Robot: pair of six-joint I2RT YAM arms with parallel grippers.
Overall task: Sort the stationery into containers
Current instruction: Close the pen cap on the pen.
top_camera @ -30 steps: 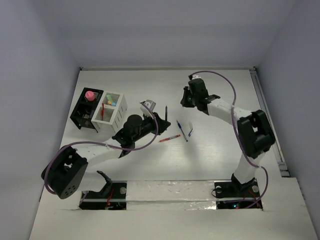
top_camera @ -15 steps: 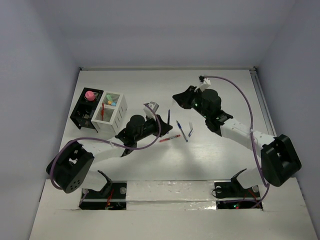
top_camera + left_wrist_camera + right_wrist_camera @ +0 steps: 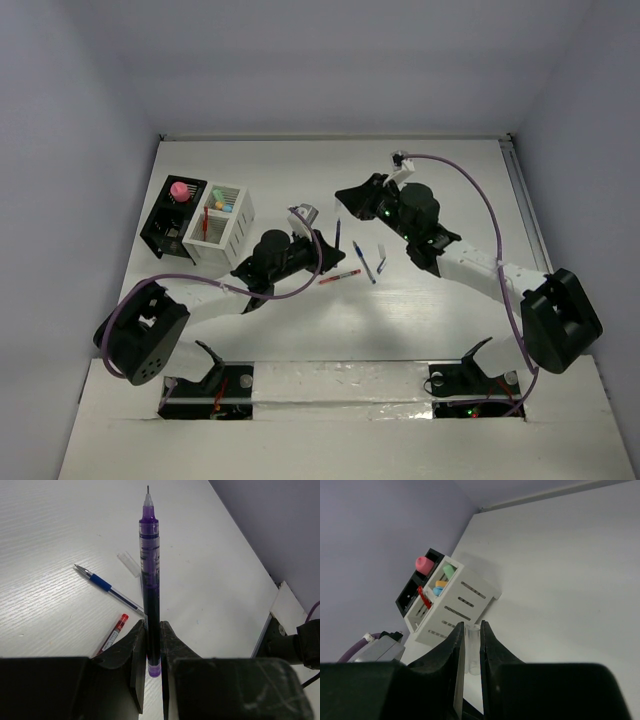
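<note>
The left tool [image 3: 152, 626] clamped an uncapped purple pen [image 3: 149, 570] and the right tool [image 3: 471, 628] pinched a clear cap [image 3: 474, 652]; capping seemed the step in hand, next needing the cap lined up over the pen's tip.

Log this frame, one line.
left gripper: purple pen held | right gripper: clear cap held | loose: blue pen, red pen

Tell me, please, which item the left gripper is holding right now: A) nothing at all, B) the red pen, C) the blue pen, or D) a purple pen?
D: the left gripper is shut on the purple pen, while the red pen and blue pen lie on the table.
</note>
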